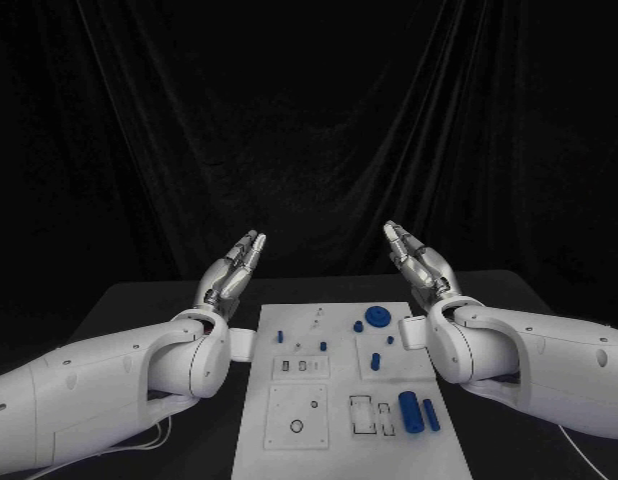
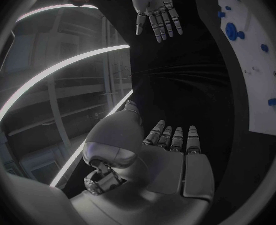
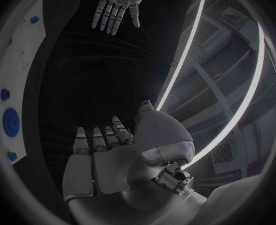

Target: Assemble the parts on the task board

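My left hand (image 1: 233, 268) hangs raised over the counter (image 1: 136, 300) near its far left corner, fingers straight and apart, holding nothing. The task board (image 1: 288, 440) lies along the counter's middle, reaching the near edge, with blue parts (image 1: 412, 411) on it, most toward the board's right side. My right hand (image 1: 419, 262) hangs raised toward the far right corner, fingers likewise extended, empty.
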Tool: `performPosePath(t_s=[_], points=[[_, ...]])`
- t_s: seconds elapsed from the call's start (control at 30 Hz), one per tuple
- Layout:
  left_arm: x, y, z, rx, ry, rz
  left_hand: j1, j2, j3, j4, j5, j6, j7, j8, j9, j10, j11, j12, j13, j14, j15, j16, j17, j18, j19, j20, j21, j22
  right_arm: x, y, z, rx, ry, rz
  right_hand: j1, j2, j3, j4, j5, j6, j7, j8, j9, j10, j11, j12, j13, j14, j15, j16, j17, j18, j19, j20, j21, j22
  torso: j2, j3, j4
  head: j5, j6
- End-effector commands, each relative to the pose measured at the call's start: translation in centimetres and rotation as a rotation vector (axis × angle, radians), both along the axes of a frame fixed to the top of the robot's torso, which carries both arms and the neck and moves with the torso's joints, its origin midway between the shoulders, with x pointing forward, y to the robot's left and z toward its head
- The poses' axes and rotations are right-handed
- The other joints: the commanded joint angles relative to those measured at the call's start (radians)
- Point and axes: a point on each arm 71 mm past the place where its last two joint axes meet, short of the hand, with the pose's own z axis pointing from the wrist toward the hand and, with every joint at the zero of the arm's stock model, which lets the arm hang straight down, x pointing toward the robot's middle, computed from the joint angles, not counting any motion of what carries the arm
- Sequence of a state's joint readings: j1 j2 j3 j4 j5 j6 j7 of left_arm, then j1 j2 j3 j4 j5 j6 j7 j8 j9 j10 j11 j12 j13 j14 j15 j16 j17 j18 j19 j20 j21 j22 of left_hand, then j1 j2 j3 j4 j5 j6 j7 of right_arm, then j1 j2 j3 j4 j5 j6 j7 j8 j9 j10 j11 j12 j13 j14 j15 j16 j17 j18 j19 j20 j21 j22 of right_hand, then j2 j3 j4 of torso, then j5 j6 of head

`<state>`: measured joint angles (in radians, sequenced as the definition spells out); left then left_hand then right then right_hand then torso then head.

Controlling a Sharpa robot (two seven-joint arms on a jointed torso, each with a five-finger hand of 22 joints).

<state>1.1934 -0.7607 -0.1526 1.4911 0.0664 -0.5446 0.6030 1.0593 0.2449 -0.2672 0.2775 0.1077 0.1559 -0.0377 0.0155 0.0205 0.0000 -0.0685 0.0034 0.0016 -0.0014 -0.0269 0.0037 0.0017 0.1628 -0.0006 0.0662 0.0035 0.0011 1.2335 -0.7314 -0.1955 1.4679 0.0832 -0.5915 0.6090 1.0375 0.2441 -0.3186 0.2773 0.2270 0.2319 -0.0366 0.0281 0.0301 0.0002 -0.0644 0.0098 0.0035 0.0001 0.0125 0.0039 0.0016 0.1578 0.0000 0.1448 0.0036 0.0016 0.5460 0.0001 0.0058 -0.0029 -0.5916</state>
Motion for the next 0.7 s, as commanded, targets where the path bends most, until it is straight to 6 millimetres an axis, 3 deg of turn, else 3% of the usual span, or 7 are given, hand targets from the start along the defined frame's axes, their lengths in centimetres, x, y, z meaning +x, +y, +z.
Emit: performPosePath(t_s=[0.03, 0.3, 0.37, 0.43, 0.53, 0.6, 0.7], points=[[0.3, -0.5, 1.4, -0.171, -0.093, -0.125, 0.072, 0.009, -0.019, 0.013, 0.028, 0.018, -0.011, 0.008, 0.003, 0.0, -0.02, -0.003, -0.002, 0.001, -0.067, -0.004, -0.002, 0.017, 0.001, -0.049, -0.004, -0.001, 0.2, 0.3, 0.5, 0.087, -0.031, 0.064, 0.074, 0.0, -0.014, 0.01, 0.023, 0.023, 0.003, 0.008, 0.002, 0.001, 0.002, 0.009, 0.002, 0.0, 0.008, -0.004, -0.002, 0.021, 0.0, 0.004, -0.004, -0.002, 0.0, 0.0001, 0.0004, 0.0, 0.0], [0.7, -0.4, 2.2, -0.228, -0.134, -0.179, 0.091, 0.009, -0.02, 0.012, 0.045, 0.026, -0.01, 0.009, 0.004, 0.0, -0.021, -0.003, -0.002, 0.001, -0.075, -0.004, -0.002, 0.006, 0.001, -0.067, -0.004, -0.001, 0.2, 0.3, 0.5, 0.087, -0.032, 0.064, 0.09, -0.011, -0.013, 0.012, 0.012, 0.022, 0.002, 0.007, 0.002, 0.001, 0.004, 0.009, 0.002, 0.0, 0.028, -0.004, -0.002, 0.02, 0.0, 0.009, -0.004, -0.002, 0.0, 0.0001, 0.0004, 0.0, 0.0], [1.0, 0.1, 2.2, -0.261, -0.142, -0.215, 0.106, 0.009, -0.02, 0.013, 0.068, 0.03, -0.006, 0.009, 0.004, 0.0, -0.013, -0.003, -0.002, 0.001, -0.053, -0.004, -0.002, 0.01, 0.001, -0.015, -0.004, -0.001, -0.2, -0.8, 0.9, 0.06, -0.093, 0.164, 0.092, -0.013, -0.013, 0.013, 0.011, 0.022, 0.003, 0.007, 0.002, 0.001, 0.011, 0.013, 0.003, 0.0, 0.051, -0.004, -0.002, 0.021, 0.0, 0.041, -0.004, -0.002, 0.011, -0.0051, 0.0063, -0.001, -0.057], [0.9, 0.4, 2.2, -0.252, -0.14, -0.21, 0.194, 0.018, 0.006, 0.014, 0.203, 0.037, 0.021, 0.01, 0.005, 0.0, 0.012, -0.003, -0.002, 0.001, 0.024, -0.004, -0.002, 0.014, 0.001, 0.116, -0.004, -0.001, -0.2, -0.8, 1.0, 0.047, -0.1, 0.173, 0.094, -0.018, -0.014, 0.013, 0.011, 0.025, 0.002, 0.007, 0.002, 0.003, 0.037, 0.03, 0.006, 0.0, 0.099, -0.004, -0.002, 0.024, 0.011, 0.133, 0.006, 0.005, 0.013, -0.0069, 0.0076, -0.005, -0.055], [0.7, 0.9, 2.3, -0.235, -0.148, -0.219, 0.231, 0.019, 0.014, 0.014, 0.253, 0.049, 0.036, 0.011, 0.006, 0.0, 0.032, -0.003, -0.002, 0.001, 0.05, -0.004, -0.002, 0.014, 0.001, 0.16, -0.004, -0.001, -0.2, -0.9, 1.4, 0.011, -0.12, 0.189, 0.109, -0.036, -0.016, 0.014, 0.004, 0.053, 0.035, 0.012, 0.006, 0.011, 0.084, 0.064, 0.013, 0.014, 0.158, 0.004, 0.005, 0.008, 0.132, 0.157, 0.076, 0.045, 0.016, -0.008, 0.0101, -0.005, -0.062], [0.5, 1.2, 2.4, -0.216, -0.164, -0.234, 0.267, 0.017, 0.023, 0.013, 0.311, 0.062, 0.054, 0.013, 0.008, 0.001, 0.061, -0.003, -0.001, 0.001, 0.075, -0.004, -0.002, 0.016, 0.001, 0.205, -0.004, -0.001, -0.1, -1.2, 2.0, -0.037, -0.154, 0.202, 0.162, -0.059, -0.007, 0.008, 0.042, 0.094, 0.05, 0.02, 0.011, 0.052, 0.17, 0.16, 0.03, 0.23, 0.217, 0.102, 0.058, -0.026, 0.486, 0.155, 0.246, 0.122, 0.019, -0.0092, 0.0099, 0.0, -0.083], [0.4, 1.6, 2.7, -0.179, -0.198, -0.252, 0.34, 0.006, 0.044, 0.008, 0.4, 0.12, 0.1, 0.023, 0.014, 0.061, 0.131, 0.013, 0.015, 0.001, 0.094, -0.004, -0.002, 0.019, 0.007, 0.217, 0.003, 0.004, 0.2, -1.4, 3.5, -0.165, -0.252, 0.23, 0.322, -0.102, 0.026, -0.036, 0.125, 0.21, 0.094, 0.044, 0.023, 0.235, 0.233, 0.392, 0.059, 0.76, 0.179, 0.314, 0.151, 0.012, 0.769, 0.141, 0.335, 0.143, 0.021, -0.0093, 0.0103, -0.005, -0.109]])
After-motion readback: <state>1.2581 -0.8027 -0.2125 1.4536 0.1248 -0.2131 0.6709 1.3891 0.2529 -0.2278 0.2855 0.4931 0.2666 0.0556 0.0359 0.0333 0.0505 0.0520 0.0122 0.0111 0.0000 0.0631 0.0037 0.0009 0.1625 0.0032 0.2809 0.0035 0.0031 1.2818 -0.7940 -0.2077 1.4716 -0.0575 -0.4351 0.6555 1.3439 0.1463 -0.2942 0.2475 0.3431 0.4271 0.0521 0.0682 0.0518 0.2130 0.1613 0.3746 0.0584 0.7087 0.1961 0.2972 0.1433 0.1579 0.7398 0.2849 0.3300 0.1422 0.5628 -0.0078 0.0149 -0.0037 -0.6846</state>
